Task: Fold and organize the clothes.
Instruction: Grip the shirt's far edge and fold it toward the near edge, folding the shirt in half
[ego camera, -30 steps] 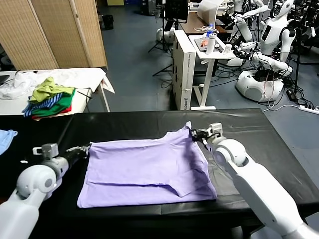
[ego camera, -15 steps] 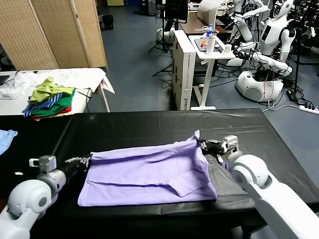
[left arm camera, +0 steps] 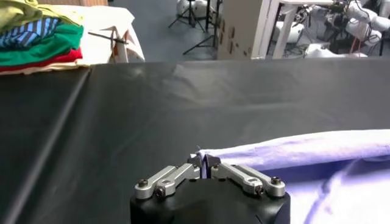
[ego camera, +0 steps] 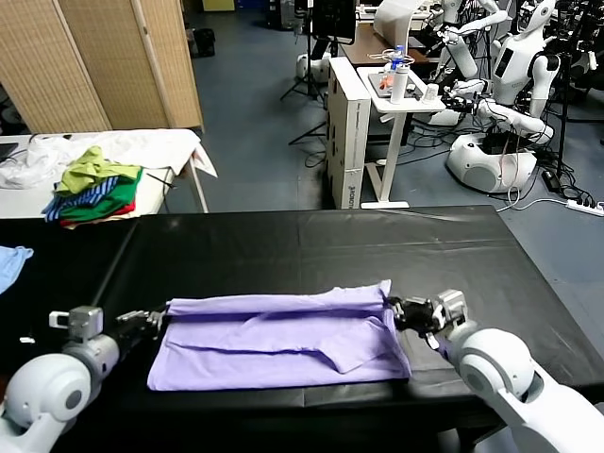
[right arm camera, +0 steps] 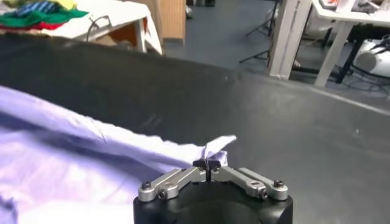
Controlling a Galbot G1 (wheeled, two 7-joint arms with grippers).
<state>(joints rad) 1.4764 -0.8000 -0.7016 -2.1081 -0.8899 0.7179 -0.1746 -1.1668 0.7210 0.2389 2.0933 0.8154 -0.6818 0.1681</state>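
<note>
The pale lavender T-shirt (ego camera: 274,335) lies on the black table (ego camera: 311,245) near its front edge, its far half folded toward me. My left gripper (ego camera: 159,318) is shut on the shirt's far left corner; the pinched cloth shows in the left wrist view (left arm camera: 203,163). My right gripper (ego camera: 392,309) is shut on the far right corner, with a small flap of fabric (right arm camera: 214,148) sticking up between the fingers. Both grippers hold the folded edge low over the table. No printed pattern shows.
A heap of green, yellow, striped and red garments (ego camera: 94,189) sits on a white table at the back left. A small light blue cloth (ego camera: 11,262) lies at the black table's left edge. Other robots and a white stand (ego camera: 396,104) are beyond the table.
Both grippers have pulled the shirt's far edge toward the table's front, folding the shirt over itself into a narrower band.
</note>
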